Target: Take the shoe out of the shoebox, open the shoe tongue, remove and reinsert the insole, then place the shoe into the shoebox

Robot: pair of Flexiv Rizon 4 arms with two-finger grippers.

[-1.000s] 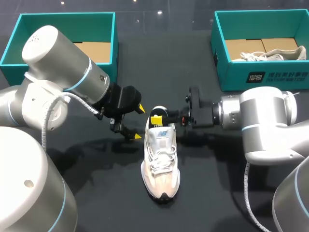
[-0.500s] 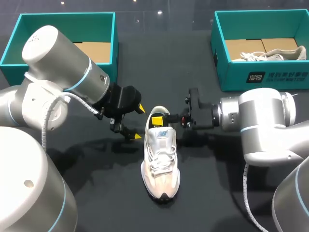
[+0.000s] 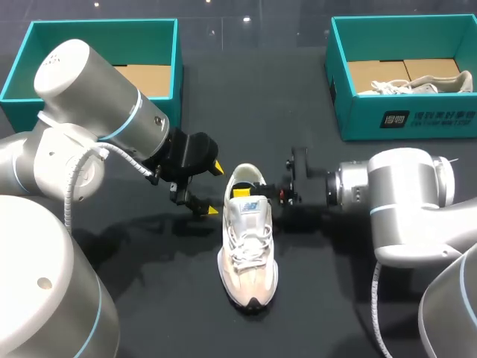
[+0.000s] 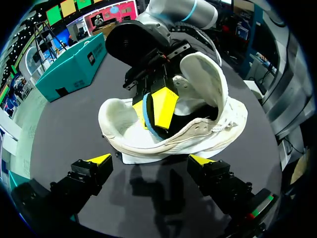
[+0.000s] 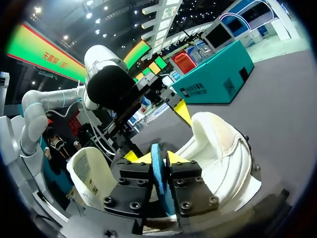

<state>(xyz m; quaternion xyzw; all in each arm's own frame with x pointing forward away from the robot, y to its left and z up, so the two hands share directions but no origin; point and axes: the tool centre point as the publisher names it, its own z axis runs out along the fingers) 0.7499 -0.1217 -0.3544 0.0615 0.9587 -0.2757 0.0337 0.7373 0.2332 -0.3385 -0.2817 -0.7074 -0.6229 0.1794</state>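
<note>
R gripper point(image 5: 154, 158): fingers pinched nearly together, clamped on the thin blue insole point(image 5: 157, 174) from both sides, tips down inside the shoe's opening near the heel end. Makes sense imo, that edge is prob the only bit of insole you can get at w/o digging.

L gripper point(image 4: 150, 161): fingers wide apart, holding nothing. It's low, just beside the heel on the other side from the R one, w/ the heel ahead of the gap. Not touching afaict. My guess is it's parked there to brace the shoe if it slides.

Shoe point(image 3: 250, 253) sits upright on the table point(image 3: 335, 283) between the arms, toe toward the robot. Tongue point(image 5: 89, 173) is flipped up and open, so the mouth is wide enough for the fingers.

So we're on the insole step. Can't tell if it's going out or back in.

Both shoeboxes are well apart at the far corners: left shoebox point(image 3: 89, 30) w/ no shoe in it, right shoebox point(image 3: 402, 119) w/ a second shoe point(image 3: 425, 83) in it.
</note>
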